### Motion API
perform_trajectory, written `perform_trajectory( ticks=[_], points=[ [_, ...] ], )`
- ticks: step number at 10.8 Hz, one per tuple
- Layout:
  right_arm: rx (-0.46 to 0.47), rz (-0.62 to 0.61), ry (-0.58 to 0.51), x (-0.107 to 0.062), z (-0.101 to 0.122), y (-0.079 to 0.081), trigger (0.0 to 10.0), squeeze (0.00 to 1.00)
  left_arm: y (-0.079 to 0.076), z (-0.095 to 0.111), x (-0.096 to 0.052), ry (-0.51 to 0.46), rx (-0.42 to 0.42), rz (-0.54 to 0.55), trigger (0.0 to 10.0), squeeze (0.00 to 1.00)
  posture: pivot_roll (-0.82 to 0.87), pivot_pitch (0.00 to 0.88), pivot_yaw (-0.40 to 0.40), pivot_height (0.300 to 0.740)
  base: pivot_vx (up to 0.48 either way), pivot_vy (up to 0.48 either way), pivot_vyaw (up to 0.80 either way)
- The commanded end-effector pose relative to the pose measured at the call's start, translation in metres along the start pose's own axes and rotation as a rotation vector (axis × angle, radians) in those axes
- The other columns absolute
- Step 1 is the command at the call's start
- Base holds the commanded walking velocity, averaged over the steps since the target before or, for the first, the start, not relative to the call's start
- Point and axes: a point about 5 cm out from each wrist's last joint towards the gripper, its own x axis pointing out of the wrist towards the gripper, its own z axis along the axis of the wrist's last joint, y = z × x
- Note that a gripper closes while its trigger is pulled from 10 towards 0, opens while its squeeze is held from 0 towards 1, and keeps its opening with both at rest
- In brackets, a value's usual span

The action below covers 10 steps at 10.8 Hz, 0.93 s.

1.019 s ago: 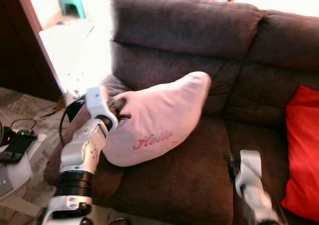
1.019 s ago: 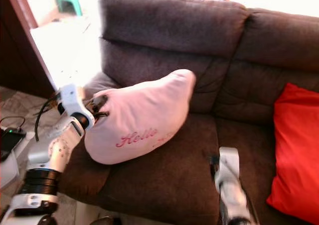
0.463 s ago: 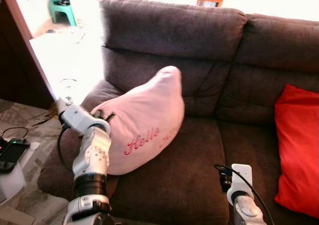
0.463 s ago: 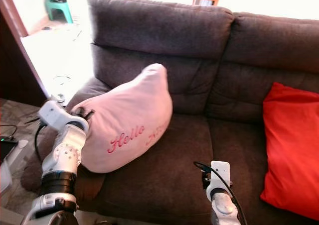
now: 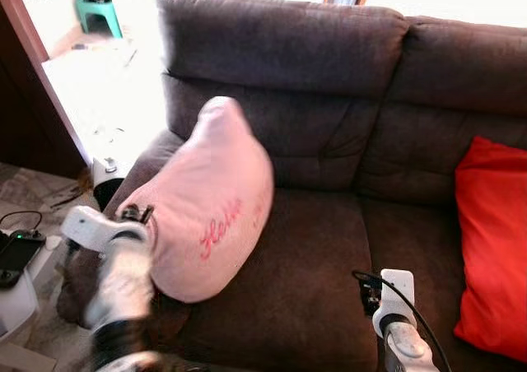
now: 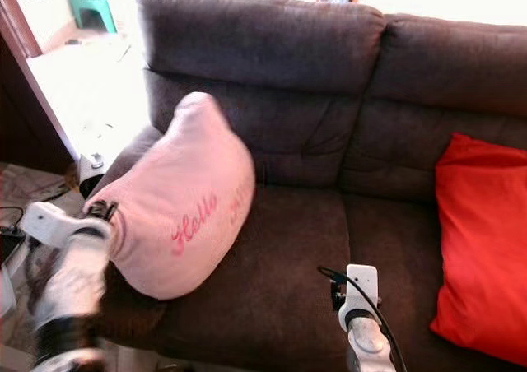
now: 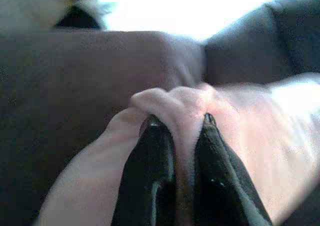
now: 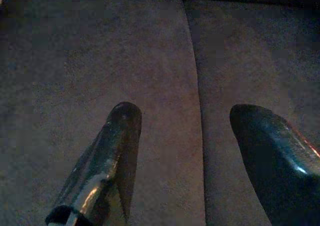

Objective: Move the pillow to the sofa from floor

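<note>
A home living room: a dark brown fabric sofa carrying a red cushion at 3 o'clock, a teal plastic stool at 11 o'clock.

**Lighting and picture quality**

Strong daylight entered from behind the sofa, blowing the background to white glare. The left arm was smeared by motion blur. The left wrist view was soft, with a washed-out top. The right wrist view was dim, its fingers in focus.

Pink "Hello" pillow stands tilted on brown sofa.
</note>
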Motion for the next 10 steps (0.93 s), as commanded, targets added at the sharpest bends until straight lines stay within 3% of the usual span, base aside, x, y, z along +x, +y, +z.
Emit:
perform_trajectory(
  ticks=[1,2,4,5,6,7,8,9,10],
  points=[
    [0.013,0.002,-0.017,0.000,0.002,0.000,10.0,0.00,-0.004,-0.014,-0.004,0.071,0.099,-0.099,10.0,0.00,0.09,0.039,-0.080,0.740,0.000,0.000,0.00],
    [0.014,0.006,-0.018,0.000,0.002,0.000,10.0,0.00,-0.006,-0.024,-0.013,0.113,0.252,-0.204,10.0,0.00,0.09,0.042,-0.080,0.740,0.000,0.000,0.00],
    [0.018,0.017,-0.014,0.000,0.002,0.002,10.0,0.00,-0.008,-0.034,-0.021,0.193,0.233,-0.283,10.0,0.00,0.09,0.046,-0.085,0.740,0.000,0.000,0.00],
    [0.017,0.022,-0.005,0.000,0.001,0.002,10.0,0.00,-0.007,-0.041,-0.026,0.275,0.303,-0.359,10.0,0.00,0.09,0.048,-0.085,0.740,0.000,0.000,0.00],
    [0.019,0.022,0.008,0.000,-0.001,0.001,10.0,0.00,0.003,-0.047,-0.026,0.322,0.414,-0.348,10.0,0.00,0.09,0.048,-0.084,0.740,0.000,0.000,0.00],
    [0.022,0.022,0.027,-0.001,-0.004,-0.001,10.0,0.00,0.017,-0.043,-0.017,0.270,0.334,-0.178,10.0,0.00,0.09,0.048,-0.085,0.740,0.000,0.000,0.00],
    [0.023,0.022,0.039,-0.001,-0.007,-0.001,10.0,0.00,0.022,-0.042,-0.016,0.248,0.298,-0.120,10.0,0.00,0.09,0.050,-0.084,0.740,0.000,0.000,0.00],
    [0.023,0.023,0.050,-0.002,-0.008,-0.001,10.0,0.00,0.029,-0.047,-0.019,0.271,0.241,-0.068,10.0,0.00,0.09,0.052,-0.083,0.740,0.000,0.000,0.00],
    [0.024,0.024,0.060,-0.002,-0.010,-0.001,10.0,0.00,0.036,-0.058,-0.027,0.359,0.275,-0.078,10.0,0.00,0.09,0.054,-0.082,0.740,0.000,0.000,0.00]
  ],
)
